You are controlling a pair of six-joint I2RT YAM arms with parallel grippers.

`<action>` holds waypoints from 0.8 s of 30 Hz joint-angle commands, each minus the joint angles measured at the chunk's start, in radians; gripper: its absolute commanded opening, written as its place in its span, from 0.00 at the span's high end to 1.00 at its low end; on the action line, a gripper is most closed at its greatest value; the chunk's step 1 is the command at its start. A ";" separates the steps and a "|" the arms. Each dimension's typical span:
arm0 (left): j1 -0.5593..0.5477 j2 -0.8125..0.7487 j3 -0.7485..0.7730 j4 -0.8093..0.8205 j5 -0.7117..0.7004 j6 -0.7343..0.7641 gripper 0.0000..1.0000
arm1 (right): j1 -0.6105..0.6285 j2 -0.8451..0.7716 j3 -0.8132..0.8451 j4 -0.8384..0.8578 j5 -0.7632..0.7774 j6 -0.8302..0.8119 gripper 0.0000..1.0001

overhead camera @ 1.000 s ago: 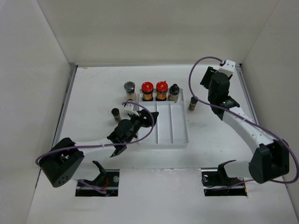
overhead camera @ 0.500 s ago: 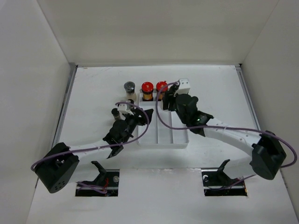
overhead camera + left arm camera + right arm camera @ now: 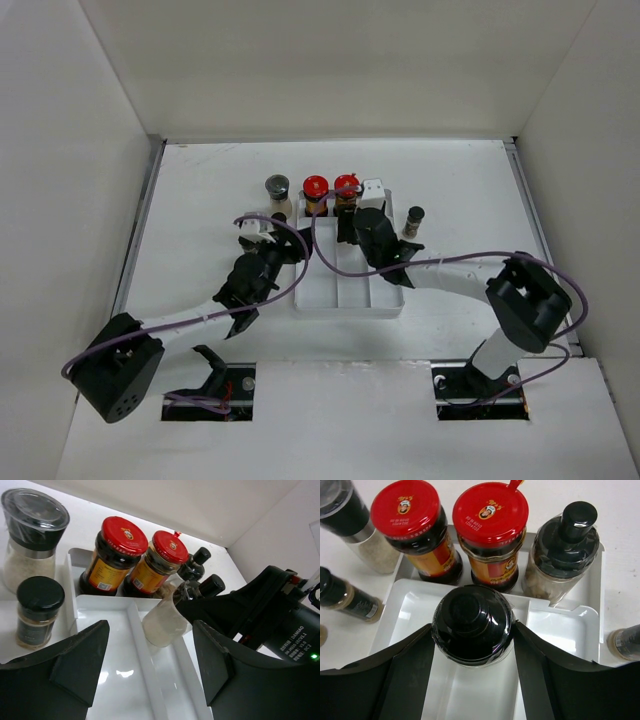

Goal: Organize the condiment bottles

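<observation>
My right gripper (image 3: 472, 642) is shut on a pale black-capped bottle (image 3: 472, 622) and holds it over the middle compartment of the white tray (image 3: 565, 625). In the top view this gripper (image 3: 358, 230) is at the tray's (image 3: 395, 300) back end. Two red-capped jars (image 3: 412, 525) (image 3: 490, 530) and a black-capped bottle (image 3: 565, 550) stand in the tray's back section. My left gripper (image 3: 150, 665) is open and empty over the tray's left compartment (image 3: 115, 645), facing the held bottle (image 3: 165, 622). In the top view it (image 3: 272, 255) is at the tray's left edge.
A grey-lidded grinder (image 3: 32, 535) (image 3: 277, 190) and a small black-capped jar (image 3: 37, 610) stand on the table left of the tray. A slim dark jar (image 3: 413, 220) (image 3: 626, 642) stands right of it. Walls enclose the table on three sides.
My right arm has swung from the back right corner to over the tray's back end. My left gripper has drawn back a little to the left.
</observation>
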 commanded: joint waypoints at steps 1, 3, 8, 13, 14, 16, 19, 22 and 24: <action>0.013 -0.026 0.008 -0.004 -0.030 -0.009 0.34 | -0.012 0.034 0.022 0.199 0.031 0.004 0.49; 0.017 -0.027 0.013 -0.020 -0.040 -0.004 0.34 | -0.012 0.061 0.033 0.202 0.039 0.001 0.45; 0.033 -0.067 0.031 -0.089 -0.091 0.001 0.34 | -0.012 0.063 0.019 0.196 0.039 0.027 0.27; 0.025 -0.156 0.082 -0.273 -0.215 0.014 0.29 | -0.010 -0.090 -0.040 0.147 0.013 0.043 0.07; 0.022 -0.176 0.093 -0.315 -0.246 0.018 0.29 | -0.012 -0.137 -0.057 0.136 -0.004 0.045 0.06; 0.016 -0.213 0.120 -0.400 -0.295 0.025 0.29 | -0.029 -0.217 -0.086 0.112 -0.039 0.050 0.06; 0.032 -0.238 0.172 -0.548 -0.370 0.047 0.30 | -0.047 -0.311 -0.116 0.040 -0.088 0.074 0.25; 0.086 -0.218 0.221 -0.677 -0.392 0.041 0.32 | -0.049 -0.362 -0.143 -0.022 -0.115 0.094 0.70; 0.127 -0.192 0.251 -0.720 -0.361 0.033 0.32 | -0.049 -0.377 -0.166 -0.037 -0.116 0.102 0.79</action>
